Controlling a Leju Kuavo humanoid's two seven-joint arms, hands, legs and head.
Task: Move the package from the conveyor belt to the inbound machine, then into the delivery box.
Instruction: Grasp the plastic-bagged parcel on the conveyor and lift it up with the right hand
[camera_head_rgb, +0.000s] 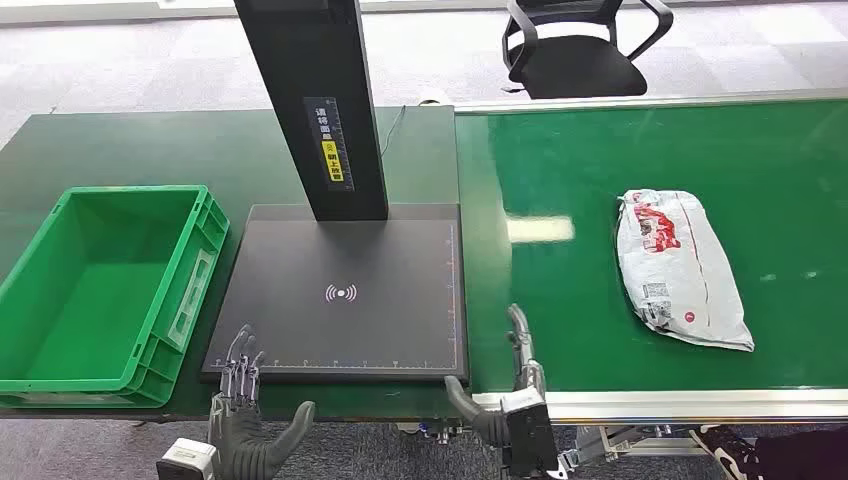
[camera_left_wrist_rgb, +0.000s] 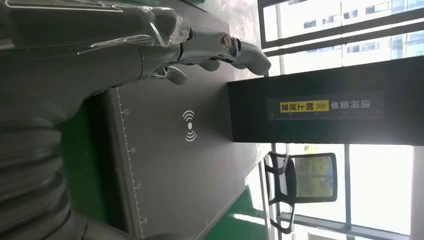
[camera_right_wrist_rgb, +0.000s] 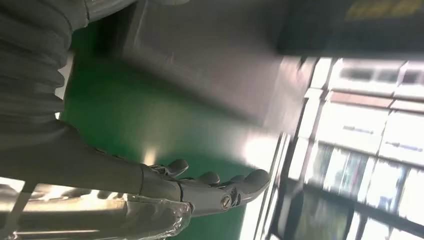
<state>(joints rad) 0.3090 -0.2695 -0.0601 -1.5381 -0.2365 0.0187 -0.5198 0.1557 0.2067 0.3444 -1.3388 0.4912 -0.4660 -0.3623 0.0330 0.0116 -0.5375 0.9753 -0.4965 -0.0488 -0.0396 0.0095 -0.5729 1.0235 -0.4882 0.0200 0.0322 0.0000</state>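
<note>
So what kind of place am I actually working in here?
Likely a parcel-sorting or logistics test station indoors: a green conveyor belt carrying a white package, a black inbound machine with a scan mark, and a green delivery box beside it.

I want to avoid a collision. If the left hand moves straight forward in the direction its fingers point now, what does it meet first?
Probably the black column's left side: the left hand hovers open at the scanner platform's near left corner, fingers pointing across it. Farther along stands that column. Height above the platform is unclear.

Crinkled glossy plastic package (camera_head_rgb: 680, 268), smooth shiny green conveyor belt (camera_head_rgb: 600, 160), matt black inbound machine (camera_head_rgb: 345, 290) plate, ribbed green plastic delivery box (camera_head_rgb: 190, 290)
</note>
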